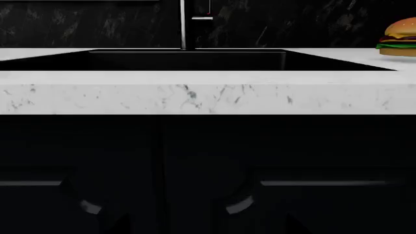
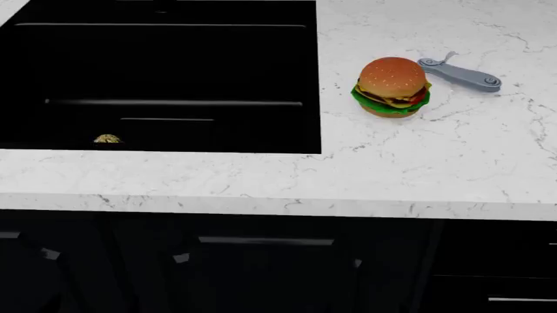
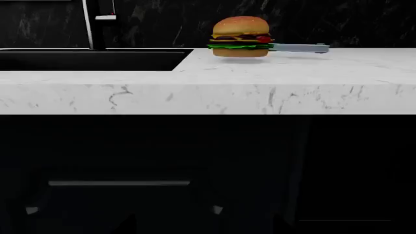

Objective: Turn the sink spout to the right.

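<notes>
The sink spout (image 1: 183, 24) is a slim upright tube behind the sink (image 1: 188, 61), a black basin set in white marbled stone. The spout (image 3: 88, 24) and the sink (image 3: 91, 59) also show in the right wrist view, and the sink (image 2: 174, 65) in the head view. I cannot make out the spout in the head view. Both grippers hang below counter height in front of the dark cabinets, far from the spout. The left gripper (image 1: 209, 222) and the right gripper (image 3: 202, 222) show only as faint dark fingertips, wide apart and empty.
A short side lever (image 1: 202, 18) sits beside the spout. A burger (image 2: 392, 87) and a grey hand tool (image 2: 460, 73) lie on the counter (image 2: 261, 176) to the right of the sink. A small tan object (image 2: 107, 139) lies in the basin. Cabinet handles (image 2: 265, 240) are below.
</notes>
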